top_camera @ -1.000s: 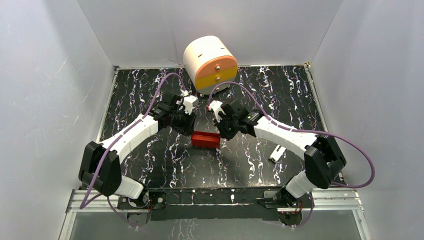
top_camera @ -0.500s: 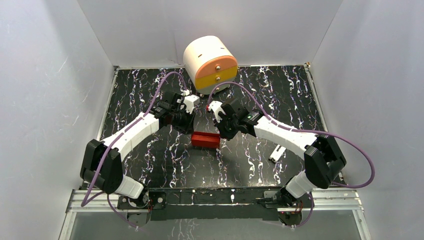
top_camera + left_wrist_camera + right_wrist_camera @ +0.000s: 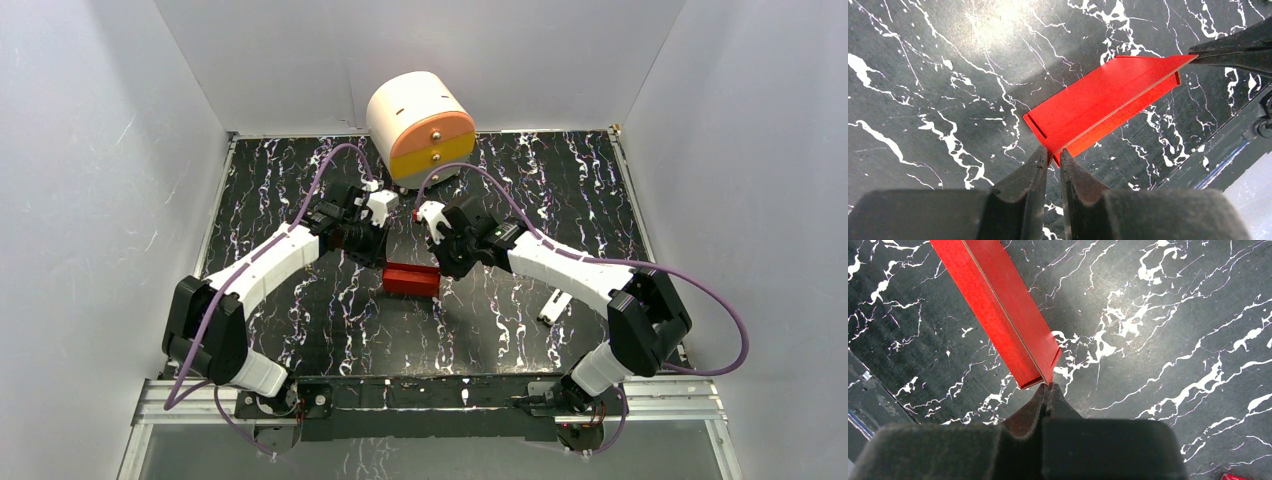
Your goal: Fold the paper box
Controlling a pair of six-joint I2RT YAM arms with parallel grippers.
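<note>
1. The desk (image 3: 300, 190) is the biggest thing here: black with white marble veins, walled in by plain grey panels.
2. At the back edge sits a round drawer unit (image 3: 420, 125), white body with an orange and yellow front, well apart from the action.
3. The left arm (image 3: 260, 270) and the right arm (image 3: 560, 265) both reach in toward the middle of the desk, wrists angled at each other.
4. The paper box (image 3: 412, 279) is bright red, long and low. It hangs above the desk in the middle, right between the two pincers.
5. The left pincer (image 3: 1053, 156) is at the box's left end, fingers nearly together with just a thin slit. The card's corner sits right at the tips, but honestly I can't tell if it's pinched.
6. The right pincer (image 3: 1047, 392) is fully closed, its tip right at the corner of the box's other end.
7. A small white thing (image 3: 553, 305) lies on the desk off to the right, near the right arm.
</note>
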